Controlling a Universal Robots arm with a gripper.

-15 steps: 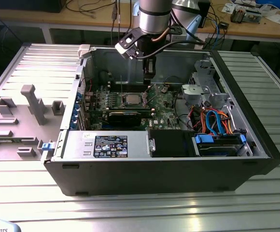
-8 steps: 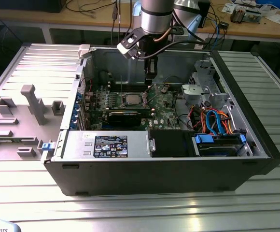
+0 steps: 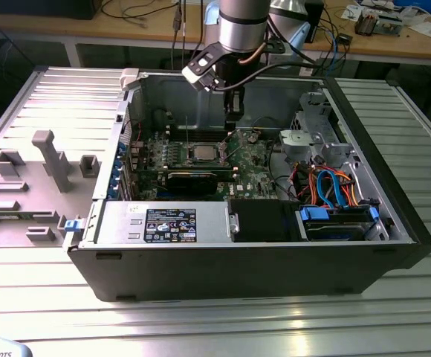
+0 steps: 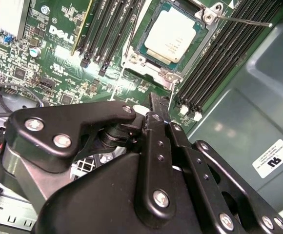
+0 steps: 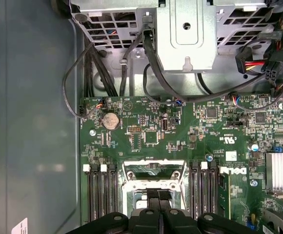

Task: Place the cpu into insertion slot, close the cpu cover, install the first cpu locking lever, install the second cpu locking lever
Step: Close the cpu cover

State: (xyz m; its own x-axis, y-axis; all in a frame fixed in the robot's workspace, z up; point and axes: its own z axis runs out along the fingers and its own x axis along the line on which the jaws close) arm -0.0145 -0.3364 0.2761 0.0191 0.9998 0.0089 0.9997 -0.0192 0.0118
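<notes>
sitting in the insertion slot (image 4: 149, 68) inside the case (image 3: 238, 268) is the cpu (image 4: 173, 36).

Open room stands straight above the chip (image 4: 173, 35). 2 banks of long black slots (image 4: 229, 53) flank it, and a thin lever (image 4: 244, 20) juts out beside it. The tool (image 3: 232, 119) hangs inside the case (image 3: 238, 268), near the chip and the black slots.

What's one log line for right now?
gripper shut, above green motherboard | pale silver square cpu seated in silver-rimmed insertion slot | thin wire lever raised
</notes>
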